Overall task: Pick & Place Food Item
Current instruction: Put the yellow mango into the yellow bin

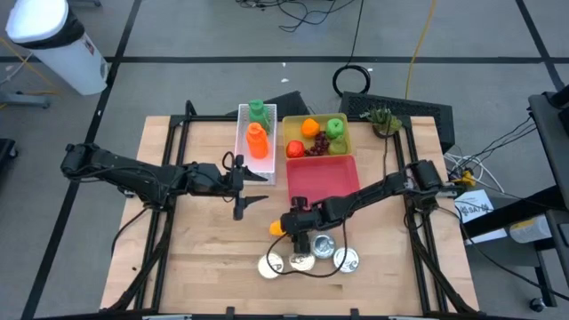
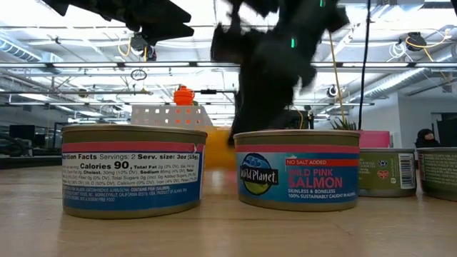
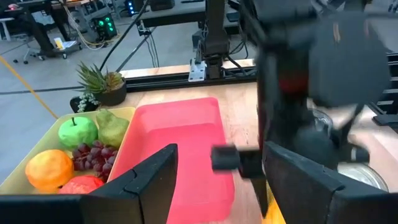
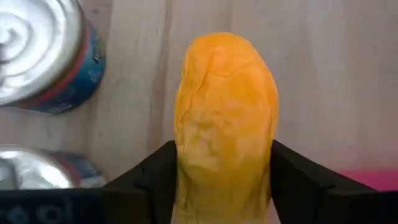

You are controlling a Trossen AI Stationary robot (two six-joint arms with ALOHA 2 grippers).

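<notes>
Two tin cans are standing just beside the right gripper, and the red tray is lying near it. The gripper is moving, its fingers holding both sides of the orange food item just above the table. The left gripper is waiting half open, holding nothing.

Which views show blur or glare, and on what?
Low view: right arm smeared by motion, cans sharp, ceiling lights glaring. Left wrist view: that arm blurred too. Right wrist view: mango sharp between the fingers, can lid shiny.
</notes>
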